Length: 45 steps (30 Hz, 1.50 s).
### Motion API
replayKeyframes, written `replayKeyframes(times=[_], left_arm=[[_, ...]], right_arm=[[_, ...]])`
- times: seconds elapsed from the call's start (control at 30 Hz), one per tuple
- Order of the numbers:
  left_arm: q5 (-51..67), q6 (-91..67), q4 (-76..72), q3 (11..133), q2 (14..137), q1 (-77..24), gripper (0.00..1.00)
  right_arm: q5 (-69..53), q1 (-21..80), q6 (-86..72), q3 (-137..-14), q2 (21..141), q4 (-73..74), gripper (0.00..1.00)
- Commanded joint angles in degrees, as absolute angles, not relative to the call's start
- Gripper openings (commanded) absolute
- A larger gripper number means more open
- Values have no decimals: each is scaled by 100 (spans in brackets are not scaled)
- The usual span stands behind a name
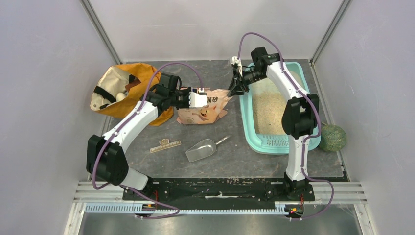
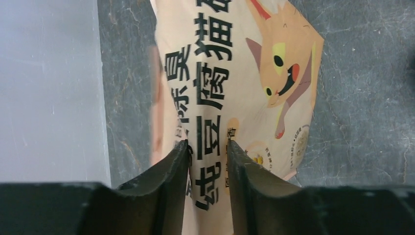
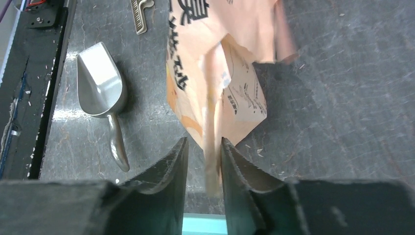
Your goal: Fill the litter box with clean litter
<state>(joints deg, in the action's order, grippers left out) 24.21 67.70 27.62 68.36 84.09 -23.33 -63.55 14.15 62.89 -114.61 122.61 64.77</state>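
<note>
With the pouch (image 1: 203, 111) between them, the two arms meet over the middle of the table. The left gripper (image 2: 208, 147) has its jaws drawn narrow on the printed face of the pouch, with film caught between the fingers. The right gripper (image 3: 204, 145) is easing open around a folded corner at the other end, jaws equally narrow; blur there makes the corner's depth between the fingers hard to judge. The litter box (image 1: 246, 125) sits just right of the pouch, under the right arm, with a layer of litter (image 1: 266, 110) across its floor. A scoop (image 1: 200, 151) lies nearer the arm bases.

The step in hand looks to be shifting the grip on the pouch beside the box. To pour well later, both ends should rise together so the thin film neither tears nor slips. The right corner should clear the box rim before any tilt. The left end should then lift slowly, so grains fall inside rather than on the table.
</note>
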Motion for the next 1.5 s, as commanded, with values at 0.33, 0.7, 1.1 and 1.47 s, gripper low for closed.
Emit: replayKeyframes(times=[0.33, 0.7, 1.1, 1.47], left_arm=[[2329, 6926, 2821, 6949, 8204, -2330, 17], [2068, 6920, 2527, 6790, 8098, -2338, 34], [2208, 7060, 2395, 7122, 8747, -2460, 79], [1888, 7000, 2998, 7075, 8574, -2374, 2]], right_arm=[[-6532, 1536, 4211, -12897, 12937, 7220, 78], [-6963, 1775, 3463, -13002, 13351, 7245, 30], [-7070, 1840, 3389, -13392, 13657, 7403, 0], [-6554, 1766, 3723, -13815, 13610, 8068, 27]])
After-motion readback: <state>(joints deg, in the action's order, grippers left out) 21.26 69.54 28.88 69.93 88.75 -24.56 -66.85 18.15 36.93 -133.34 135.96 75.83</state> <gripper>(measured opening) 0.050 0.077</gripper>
